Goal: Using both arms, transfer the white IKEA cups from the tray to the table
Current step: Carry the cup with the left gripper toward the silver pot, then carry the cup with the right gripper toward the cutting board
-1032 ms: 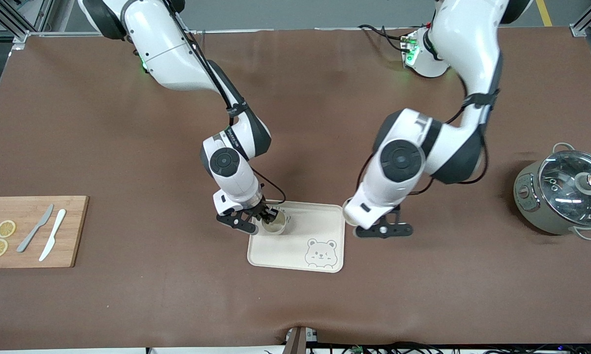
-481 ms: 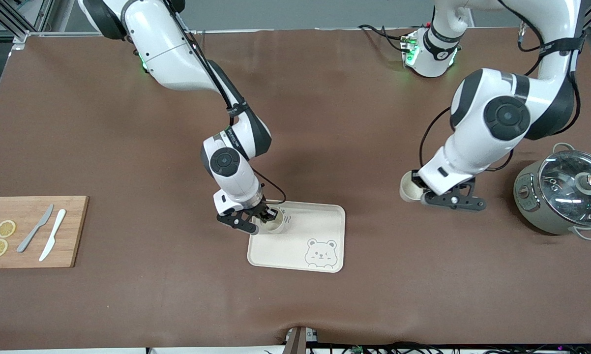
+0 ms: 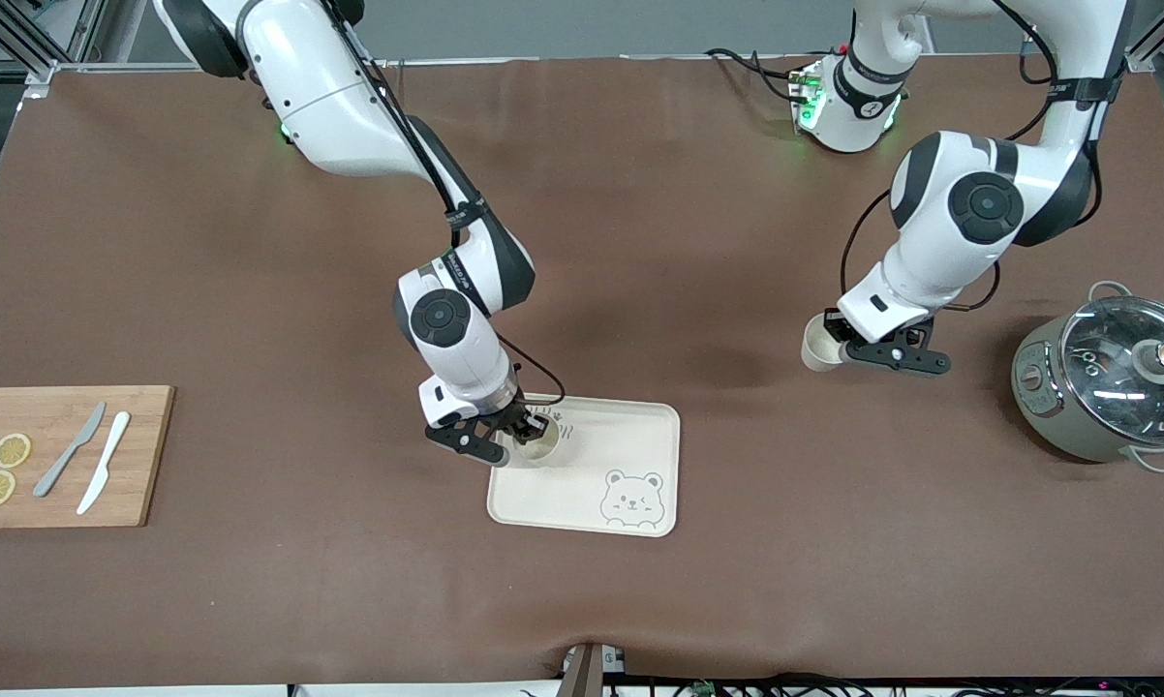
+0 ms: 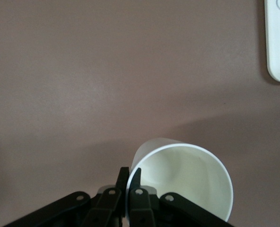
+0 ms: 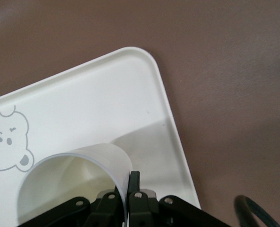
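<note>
My right gripper (image 3: 519, 432) is shut on the rim of one white IKEA cup (image 3: 536, 441). It holds the cup upright over the corner of the cream bear tray (image 3: 640, 436) that lies toward the right arm's end. In the right wrist view the fingers (image 5: 135, 182) pinch the cup wall (image 5: 102, 158) over the tray (image 5: 107, 104). My left gripper (image 3: 839, 347) is shut on the rim of the other cup (image 3: 818, 341), in the air over bare table between the tray and the pot. The left wrist view shows that cup (image 4: 182, 177) and a tray corner (image 4: 279, 42).
A grey pot with a glass lid (image 3: 1110, 378) stands at the left arm's end of the table. A wooden cutting board (image 3: 64, 455) with two lemon slices and two knives lies at the right arm's end. A bear face (image 3: 632, 499) is printed on the tray.
My left arm has carried its cup from beside the tray toward the pot's end of the table. My right gripper and its cup have barely shifted over the tray.
</note>
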Robot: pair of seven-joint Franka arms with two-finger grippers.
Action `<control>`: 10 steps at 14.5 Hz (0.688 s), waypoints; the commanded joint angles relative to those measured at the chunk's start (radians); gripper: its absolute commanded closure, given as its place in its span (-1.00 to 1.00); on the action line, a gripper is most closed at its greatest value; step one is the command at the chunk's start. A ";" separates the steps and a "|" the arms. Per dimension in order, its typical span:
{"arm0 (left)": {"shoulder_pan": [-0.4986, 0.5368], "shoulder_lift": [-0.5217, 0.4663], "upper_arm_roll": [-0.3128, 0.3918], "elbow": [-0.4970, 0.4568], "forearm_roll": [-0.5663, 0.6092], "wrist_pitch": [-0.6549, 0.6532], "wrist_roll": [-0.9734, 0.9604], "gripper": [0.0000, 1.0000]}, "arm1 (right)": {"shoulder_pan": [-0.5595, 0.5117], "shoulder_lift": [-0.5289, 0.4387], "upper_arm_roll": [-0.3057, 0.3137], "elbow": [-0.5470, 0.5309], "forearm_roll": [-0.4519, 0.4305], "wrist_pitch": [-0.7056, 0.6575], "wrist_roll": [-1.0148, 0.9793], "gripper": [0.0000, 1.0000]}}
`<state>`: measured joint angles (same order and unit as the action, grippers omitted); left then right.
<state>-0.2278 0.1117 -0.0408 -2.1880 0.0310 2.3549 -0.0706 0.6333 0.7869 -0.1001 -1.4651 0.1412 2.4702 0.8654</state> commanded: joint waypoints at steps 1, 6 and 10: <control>0.010 -0.032 -0.010 -0.087 -0.019 0.075 0.018 1.00 | -0.047 -0.058 0.003 0.012 0.003 -0.112 -0.024 1.00; 0.041 0.041 -0.010 -0.151 -0.019 0.243 0.041 1.00 | -0.179 -0.187 0.010 0.008 0.061 -0.356 -0.256 1.00; 0.106 0.103 -0.011 -0.159 -0.017 0.320 0.115 1.00 | -0.285 -0.254 0.007 -0.001 0.092 -0.509 -0.422 1.00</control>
<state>-0.1597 0.1918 -0.0413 -2.3431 0.0310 2.6344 -0.0078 0.3962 0.5797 -0.1104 -1.4332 0.2073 2.0079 0.5298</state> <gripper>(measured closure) 0.960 0.965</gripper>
